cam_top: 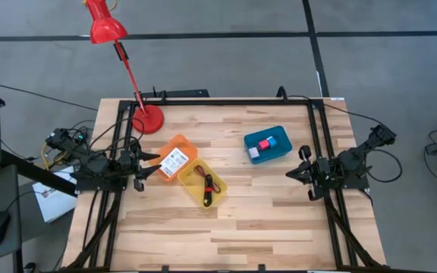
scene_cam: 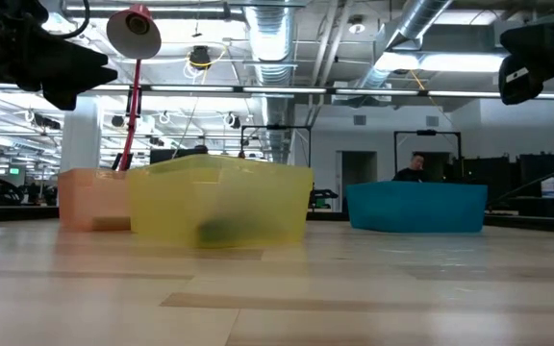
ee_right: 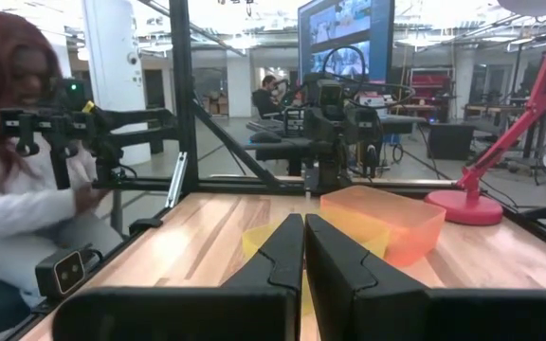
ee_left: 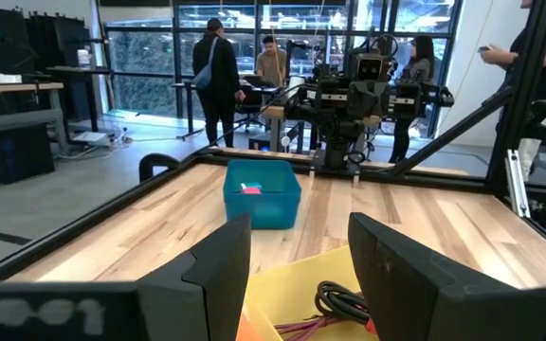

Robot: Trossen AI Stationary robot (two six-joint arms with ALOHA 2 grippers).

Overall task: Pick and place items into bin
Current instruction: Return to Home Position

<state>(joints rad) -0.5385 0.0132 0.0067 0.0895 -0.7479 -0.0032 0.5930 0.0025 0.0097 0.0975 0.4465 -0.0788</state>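
Three small bins stand on the wooden table. The orange bin (cam_top: 174, 155) holds a white card with a black print (cam_top: 174, 161). In the yellow bin (cam_top: 203, 182) lie a dark red cord (cam_top: 201, 178) and a coiled black cable with a red band. The teal bin (cam_top: 268, 145) holds pink (cam_top: 265, 144), pale pink (cam_top: 254, 152) and blue (cam_top: 273, 140) cubes. My left gripper (cam_top: 156, 163) hovers open at the table's left, just beside the orange bin, over the yellow bin's (ee_left: 301, 284) edge in the left wrist view (ee_left: 299, 227). My right gripper (cam_top: 290, 173) is shut (ee_right: 304, 223) at the table's right, touching nothing.
A red desk lamp stands with its base (cam_top: 149, 119) at the far left of the table, its head (cam_top: 106, 26) leaning past the far edge. A black frame (cam_top: 226, 101) runs along the table's edges. People stand in the room beyond. Bare wood (cam_top: 226, 235) spans the near half.
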